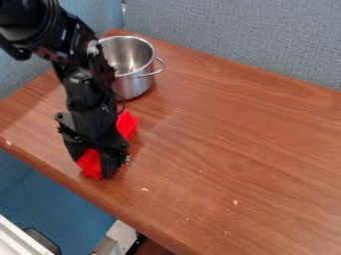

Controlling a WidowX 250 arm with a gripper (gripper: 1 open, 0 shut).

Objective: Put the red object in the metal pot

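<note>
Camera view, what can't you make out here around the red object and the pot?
- Red object: its middle is hidden behind the pincer.
- Pincer grip: contact with the block is too blurred to confirm.
- Metal pot: left side covered by the arm; its floor is only partly visible.

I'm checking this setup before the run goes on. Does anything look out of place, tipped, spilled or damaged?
Nothing stands out. The metal pot stands upright on the wooden table, with no spill or damage visible. The gripper is down over the red object, which lies flat near the table's front edge.
</note>
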